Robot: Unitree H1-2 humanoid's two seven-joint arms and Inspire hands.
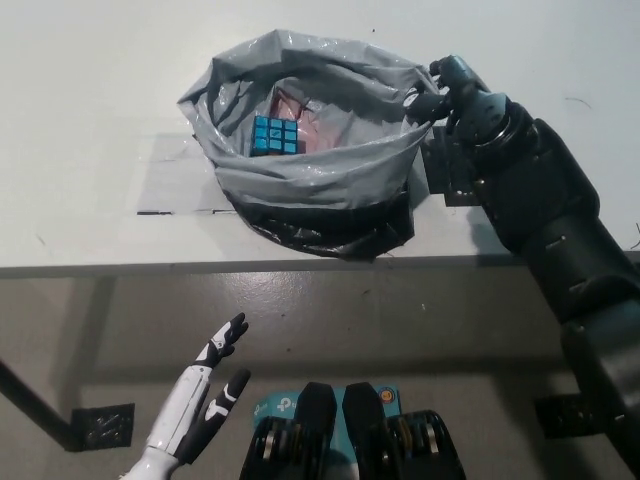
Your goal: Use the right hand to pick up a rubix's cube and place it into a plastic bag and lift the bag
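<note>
A grey plastic bag (310, 180) sits open on the white table (90, 150), its rim rolled down. The Rubik's cube (273, 135), blue face up, lies inside the bag toward its left side. My black right hand (458, 95) is at the bag's right rim with its fingers closed on the plastic edge. My white left hand (205, 400) rests low at the lower left, below the table edge, fingers apart and holding nothing.
The table's front edge (200, 268) runs across the middle of the view, with the floor below it. A black bracket (105, 428) lies on the floor at lower left. Faint tape outlines mark the table left of the bag.
</note>
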